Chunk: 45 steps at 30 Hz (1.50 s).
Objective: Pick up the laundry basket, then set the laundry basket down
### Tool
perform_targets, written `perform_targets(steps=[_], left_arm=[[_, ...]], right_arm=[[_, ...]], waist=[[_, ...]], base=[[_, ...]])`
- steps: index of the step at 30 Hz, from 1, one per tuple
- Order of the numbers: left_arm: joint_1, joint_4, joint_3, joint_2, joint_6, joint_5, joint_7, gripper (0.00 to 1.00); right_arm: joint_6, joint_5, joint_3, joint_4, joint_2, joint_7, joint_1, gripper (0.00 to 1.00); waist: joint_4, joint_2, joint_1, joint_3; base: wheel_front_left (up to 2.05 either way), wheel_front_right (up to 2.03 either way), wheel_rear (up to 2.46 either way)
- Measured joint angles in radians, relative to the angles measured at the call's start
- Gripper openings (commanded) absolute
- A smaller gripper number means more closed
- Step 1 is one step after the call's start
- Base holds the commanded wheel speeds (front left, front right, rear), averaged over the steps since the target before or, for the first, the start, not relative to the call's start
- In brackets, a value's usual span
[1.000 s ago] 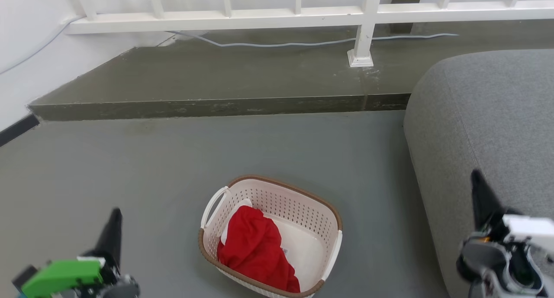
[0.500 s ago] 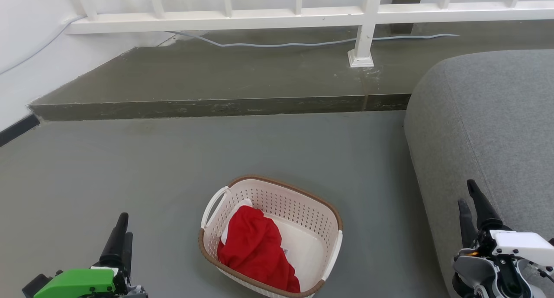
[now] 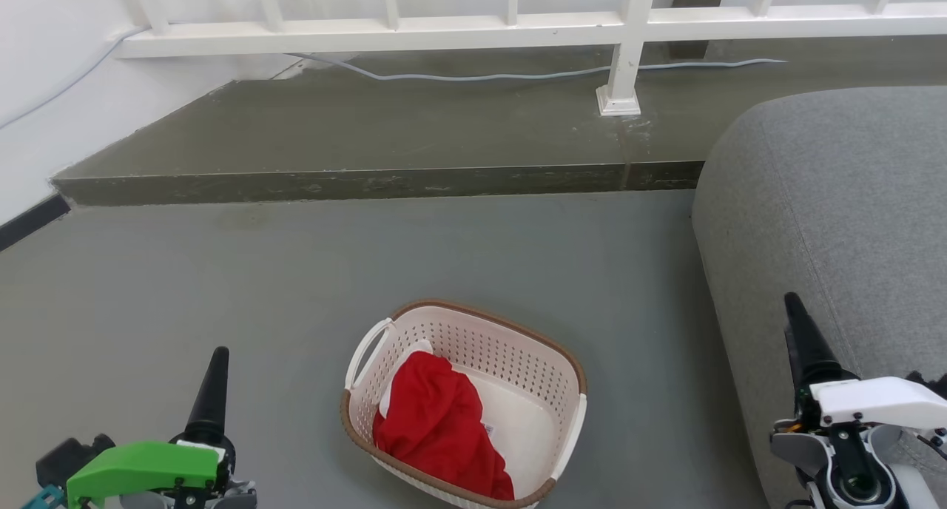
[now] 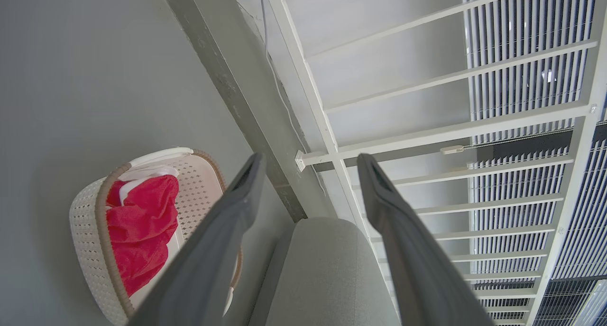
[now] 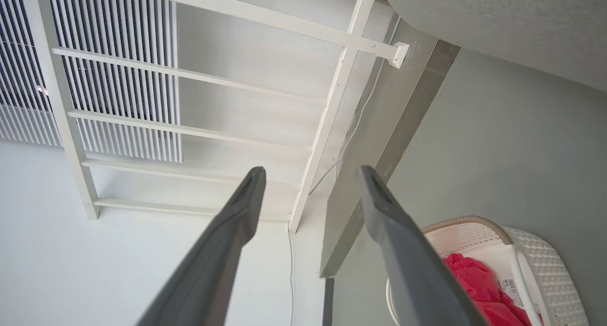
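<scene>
The laundry basket (image 3: pixel 510 365) stands on the grey floor, low in the middle of the head view. It is cream-white with perforated walls, a brown rim and a white handle on its left side, and holds a red cloth (image 3: pixel 436 420). My left gripper (image 3: pixel 218 357) hangs to the left of the basket and apart from it. The right gripper (image 3: pixel 793 305) is to the basket's right, in front of the sofa. Each wrist view shows its two fingers spread with nothing between them: left gripper (image 4: pixel 308 158), right gripper (image 5: pixel 310 169). Both views catch the basket (image 4: pixel 87 221) (image 5: pixel 545 259) off to one side.
A grey sofa (image 3: pixel 836 220) fills the right side, close to the basket. A raised concrete step (image 3: pixel 370 183) crosses behind, with a white railing (image 3: pixel 621 28) and a loose cable (image 3: pixel 518 74) on it. A white wall (image 3: pixel 44 87) closes the left.
Both wrists have turned, so each gripper's fingers now show edge-on. The left gripper has shifted a little right and up, the right gripper a little left. The basket has not moved.
</scene>
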Motion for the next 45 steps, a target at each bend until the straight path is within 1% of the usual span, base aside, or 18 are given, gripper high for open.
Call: perform_targets(steps=[6, 9, 11, 15, 17, 19, 22, 25, 29, 39, 40, 45], left_arm=[[0.0, -0.029, -0.018, 0.014, 0.012, 0.126, -0.02, 1.0], [0.0, -0.039, -0.035, 0.023, 0.018, 0.195, -0.029, 1.0], [0.0, -0.044, -0.041, 0.025, 0.028, 0.241, -0.033, 1.0], [0.0, -0.061, -0.064, 0.03, 0.044, 0.322, -0.048, 1.0], [0.0, -0.066, -0.071, 0.034, 0.052, 0.37, -0.052, 1.0], [0.001, -0.068, -0.077, 0.04, 0.062, 0.411, -0.06, 1.0], [0.002, -0.074, -0.094, 0.049, 0.07, 0.469, -0.068, 1.0], [0.004, -0.084, -0.102, 0.049, 0.078, 0.518, -0.078, 1.0], [0.018, -0.1, -0.112, 0.049, 0.088, 0.584, -0.094, 1.0], [0.033, -0.13, -0.137, 0.049, 0.12, 0.745, -0.124, 1.0], [0.039, -0.133, -0.14, 0.049, 0.125, 0.776, -0.131, 1.0], [0.043, -0.145, -0.157, 0.049, 0.138, 0.856, -0.149, 1.0]], right_arm=[[-0.019, -0.123, 0.037, -0.016, -0.007, -0.018, 0.0, 1.0], [-0.033, -0.181, 0.057, -0.022, -0.008, -0.028, 0.0, 1.0], [-0.036, -0.218, 0.068, -0.026, -0.008, -0.035, 0.0, 1.0], [-0.052, -0.289, 0.089, -0.033, -0.009, -0.049, 0.001, 1.0], [-0.053, -0.321, 0.098, -0.036, -0.009, -0.052, 0.003, 1.0], [-0.066, -0.356, 0.105, -0.038, -0.009, -0.061, 0.005, 1.0], [-0.073, -0.406, 0.118, -0.042, -0.009, -0.071, 0.008, 1.0], [-0.079, -0.449, 0.128, -0.049, -0.009, -0.081, 0.009, 1.0], [-0.094, -0.509, 0.139, -0.055, -0.009, -0.095, 0.012, 1.0], [-0.114, -0.662, 0.174, -0.074, -0.008, -0.127, 0.028, 1.0], [-0.123, -0.691, 0.181, -0.078, -0.008, -0.135, 0.028, 1.0], [-0.139, -0.77, 0.197, -0.088, -0.008, -0.149, 0.028, 1.0]], waist=[[0.002, 0.0, 0.0, -0.001], [0.002, 0.0, 0.0, -0.002], [0.003, 0.0, 0.0, -0.002], [0.003, 0.0, 0.0, -0.004], [0.004, 0.0, 0.0, -0.005], [0.004, 0.0, 0.0, -0.006], [0.004, 0.0, 0.0, -0.007], [0.005, 0.0, 0.0, -0.008], [0.005, 0.0, 0.0, -0.008], [0.006, 0.0, 0.0, -0.007], [0.006, 0.0, 0.0, -0.007], [0.005, 0.0, 0.0, -0.005]], base=[[0.0, 0.0, 0.0], [0.0, 0.0, 0.0], [0.0, 0.0, 0.0], [0.0, 0.0, 0.0], [0.0, 0.0, 0.0], [0.0, 0.0, 0.0], [0.0, 0.0, 0.0], [0.0, 0.0, 0.0], [0.0, 0.0, 0.0], [0.0, 0.0, 0.0], [0.0, 0.0, 0.0], [0.0, 0.0, 0.0]])
